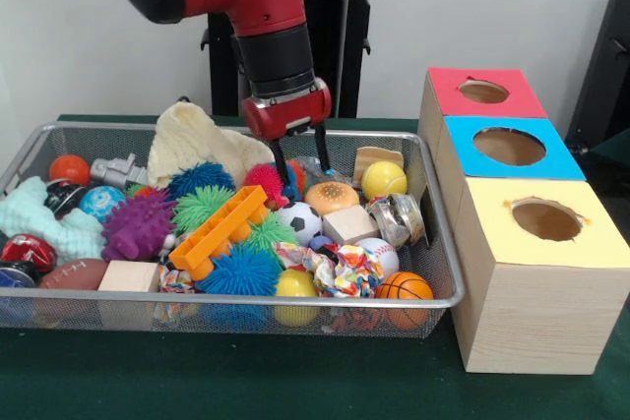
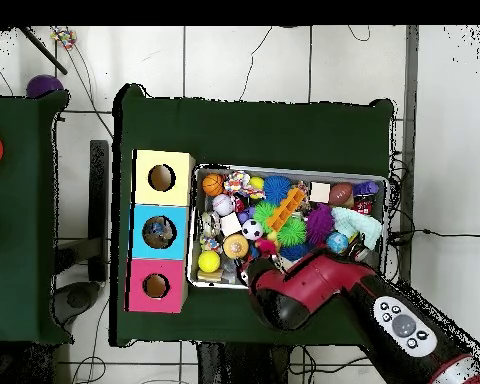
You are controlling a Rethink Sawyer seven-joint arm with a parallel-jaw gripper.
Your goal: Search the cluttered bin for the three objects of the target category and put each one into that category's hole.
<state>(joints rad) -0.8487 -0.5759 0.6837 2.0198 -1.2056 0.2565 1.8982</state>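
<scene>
The wire mesh bin [image 1: 98,126] is full of toys and also shows in the overhead view [image 2: 284,169]. My gripper [image 1: 301,158] hangs low over the bin's far middle, its two black fingers [image 1: 281,165] apart. They straddle a pale see-through thing [image 1: 305,168] half buried behind a pink spiky ball [image 1: 264,182]; I cannot tell whether it is a plastic bottle. No other clear bottle shows among the toys. A shiny crumpled metal can [image 1: 395,218] lies by the bin's right wall. In the overhead view the arm [image 2: 314,285] covers the gripper.
Three wooden boxes with round holes stand right of the bin: red [image 1: 482,93], blue [image 1: 507,148], yellow [image 1: 544,220]. In the overhead view something bluish lies inside the blue box's hole [image 2: 159,232]. A cream cloth [image 1: 192,145], an orange ladder toy [image 1: 219,228] and balls fill the bin.
</scene>
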